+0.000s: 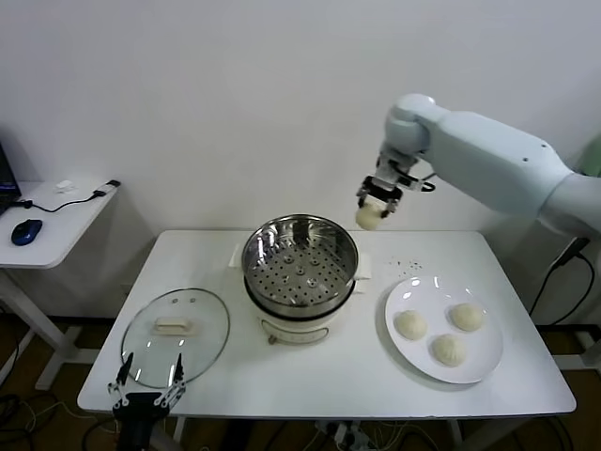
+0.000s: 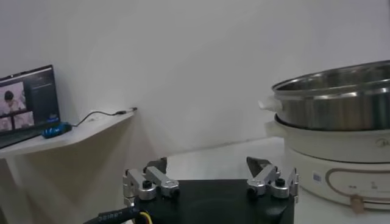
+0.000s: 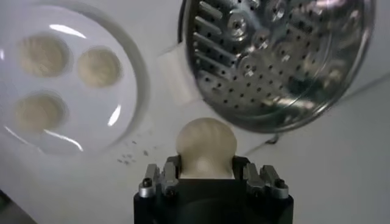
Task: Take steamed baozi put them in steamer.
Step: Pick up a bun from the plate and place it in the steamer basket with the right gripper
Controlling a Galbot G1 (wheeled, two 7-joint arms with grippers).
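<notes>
Steam basket first: you see the steamer [image 1: 300, 266] at the middle of the white bench [image 1: 319, 376], a shiny perforated basket on a white cooker base, with nothing lying on its holed floor. Your right gripper [image 1: 377, 209] hangs in the air above the bench, just beyond the steamer's right rim and between the steamer and the plate [image 1: 399, 343]. Its fingers [image 3: 165, 177] pinch one baozi [image 3: 206, 146] from both sides; in the right wrist view you see the bun bulging out past the fingers, with the steamer's rim close beside it below. Three more baozi [image 1: 410, 324] lie on the plate at the right of the bench, well apart from the steamer, near one another in a loose triangle.

To the left of the steamer you find the glass lid [image 1: 176, 335] lying flat on the bench, its white handle up. Your left gripper [image 1: 146, 385] sits low at the bench's front left edge, just in front of the lid, its fingers [image 2: 145, 184] spread wide and holding nothing.
</notes>
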